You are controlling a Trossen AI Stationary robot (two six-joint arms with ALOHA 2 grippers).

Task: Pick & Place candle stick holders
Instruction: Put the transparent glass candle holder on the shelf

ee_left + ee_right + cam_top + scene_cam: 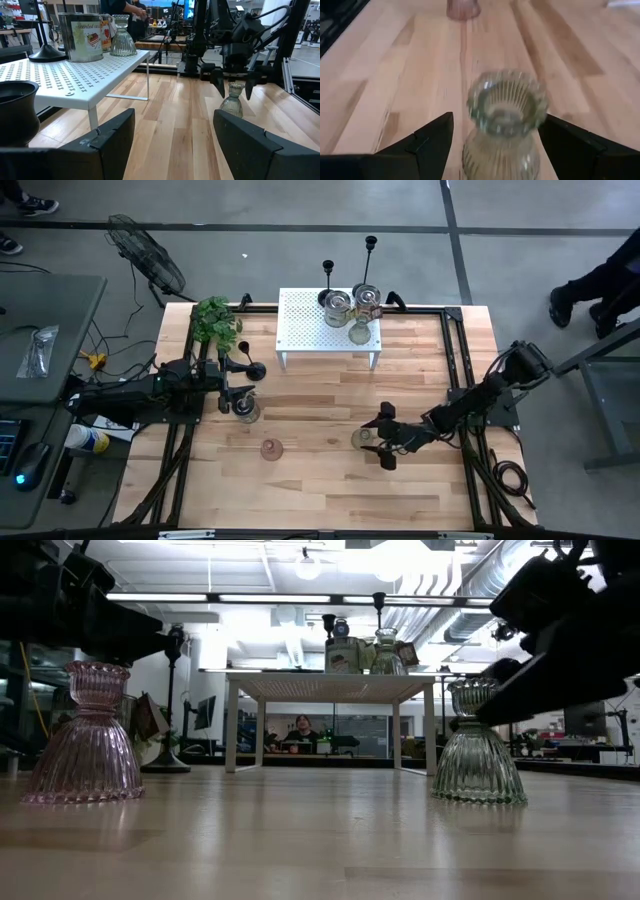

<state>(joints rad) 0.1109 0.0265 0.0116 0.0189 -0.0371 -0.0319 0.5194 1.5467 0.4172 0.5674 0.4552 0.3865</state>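
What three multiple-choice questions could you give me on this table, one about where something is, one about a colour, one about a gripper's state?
1. Where does the greenish glass holder stand?
A. On the white shelf
B. On the bare table between the right gripper's fingers
C. Beside the plant

2. What colour is the glass holder standing alone on the table near the front edge?
A. Pinkish
B. Blue
C. Black

3. How is the right gripper?
A. Shut on a black candlestick
B. Out of view
C. Open, fingers either side of the greenish holder

Answers: 1 B, the right wrist view shows it on the wood between the two fingers. 2 A, the low view shows it ribbed and pink. 3 C, the fingers stand apart with gaps beside the glass.
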